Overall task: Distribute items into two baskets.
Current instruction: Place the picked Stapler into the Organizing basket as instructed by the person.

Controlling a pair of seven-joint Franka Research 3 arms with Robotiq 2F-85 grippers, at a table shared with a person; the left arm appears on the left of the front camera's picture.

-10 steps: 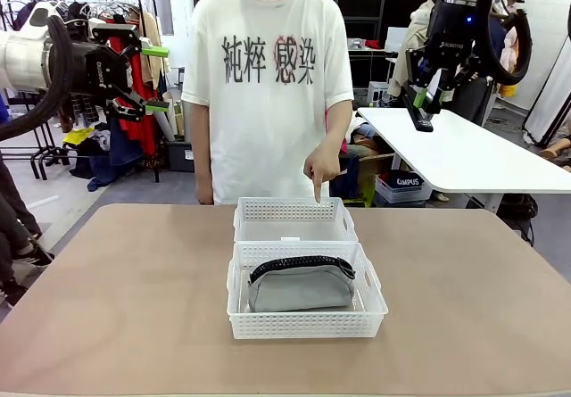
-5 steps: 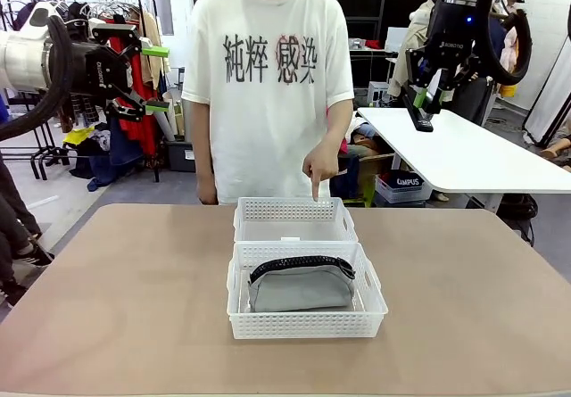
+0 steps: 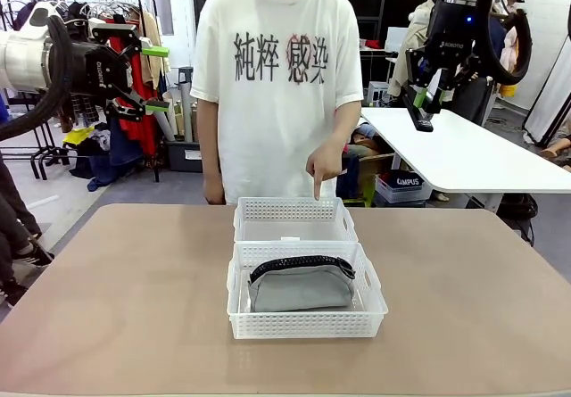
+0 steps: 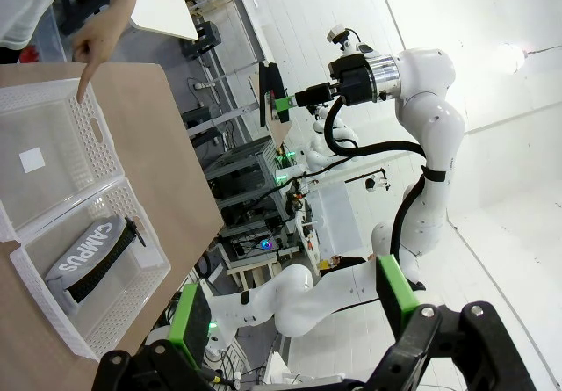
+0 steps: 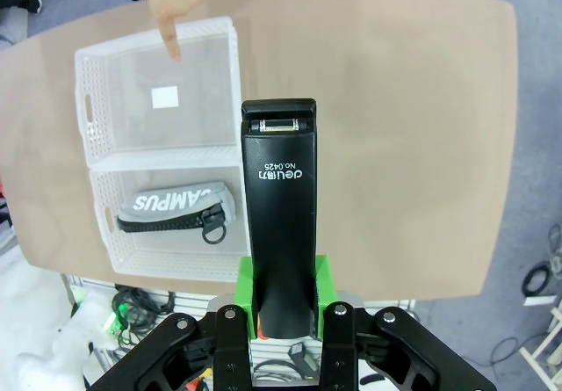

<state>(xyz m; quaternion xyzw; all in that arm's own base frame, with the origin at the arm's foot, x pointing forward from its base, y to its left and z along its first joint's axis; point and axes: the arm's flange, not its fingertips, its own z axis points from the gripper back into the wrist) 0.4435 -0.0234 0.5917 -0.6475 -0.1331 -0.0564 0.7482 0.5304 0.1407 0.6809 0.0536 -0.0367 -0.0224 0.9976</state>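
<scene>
I see a wide tan table (image 3: pixel 134 308), bare around two white baskets (image 3: pixel 307 324) set touching at its middle. A person (image 3: pixel 277 85) stands at the far edge, one hand (image 3: pixel 323 162) pointing into the far basket (image 3: pixel 294 210). The grey pouch (image 3: pixel 300 288) lies in the near basket. My left gripper (image 3: pixel 152 78) hangs wide open, holding nothing, well left of the baskets. My right gripper (image 3: pixel 422 104), high at the right, is clamped on the black stapler (image 5: pixel 279 206).
</scene>
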